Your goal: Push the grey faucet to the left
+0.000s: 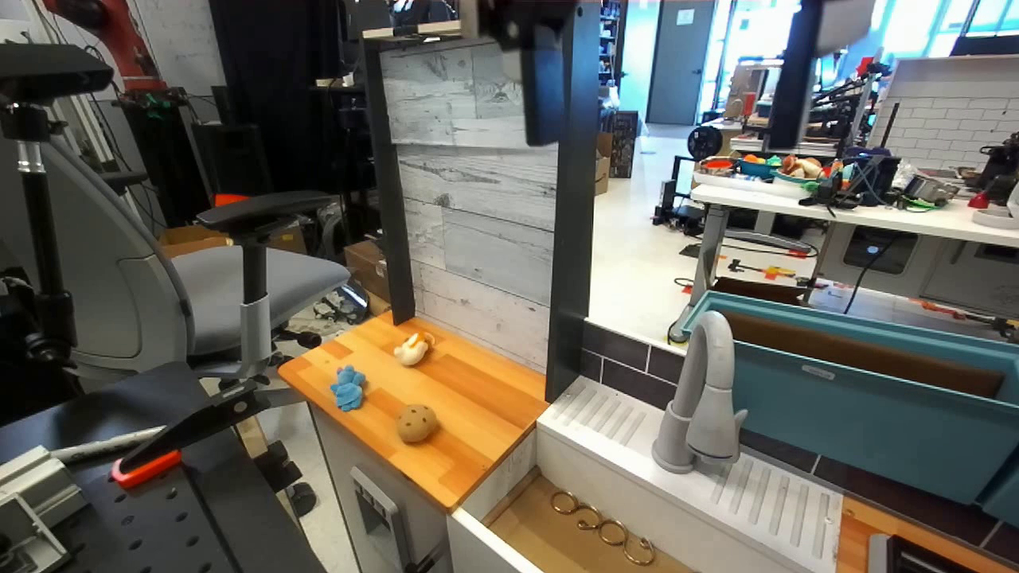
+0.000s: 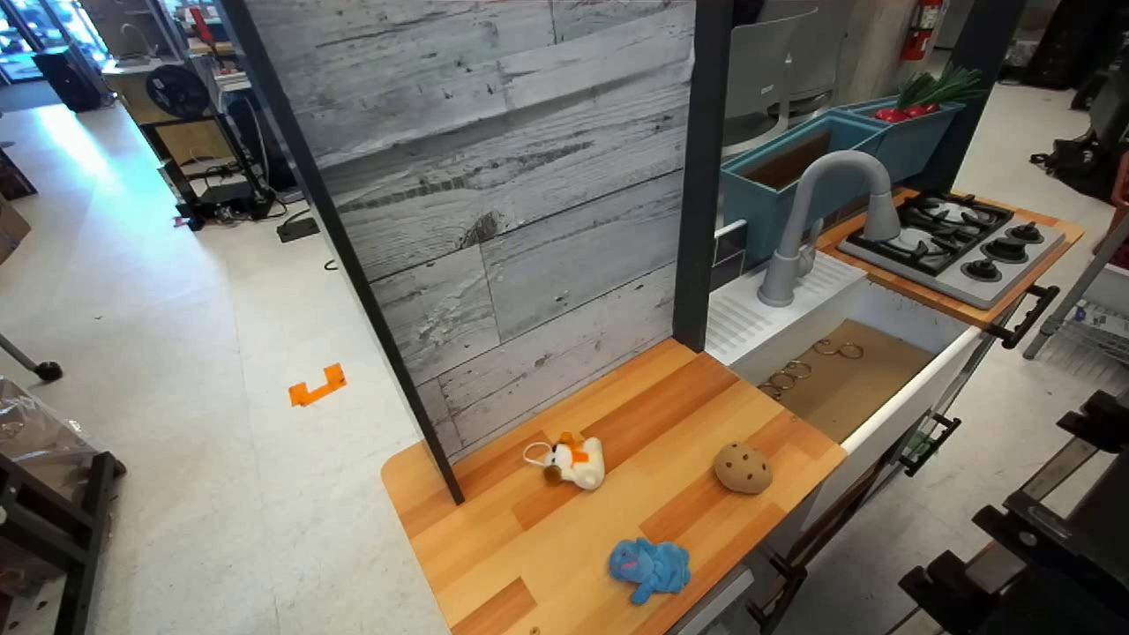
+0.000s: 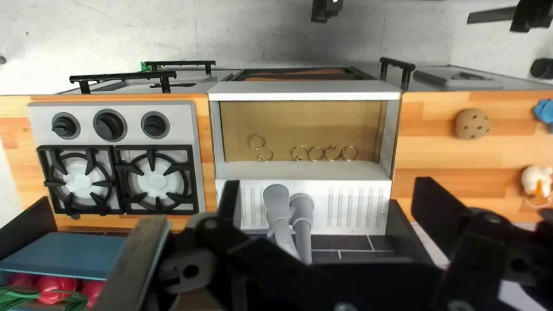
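While fingers (image 1: 545, 95) hang above (spread), grey faucet (image 1: 719, 398) stands.

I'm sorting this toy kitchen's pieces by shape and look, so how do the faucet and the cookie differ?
Colour: the faucet is plain grey; the cookie is tan with dark spots.
Shape: the faucet is tall with an arched spout; the cookie is low and rounded.
Place: the faucet stands on the white ledge; the cookie lies on the wooden counter.
Shared: the gripper holds neither.
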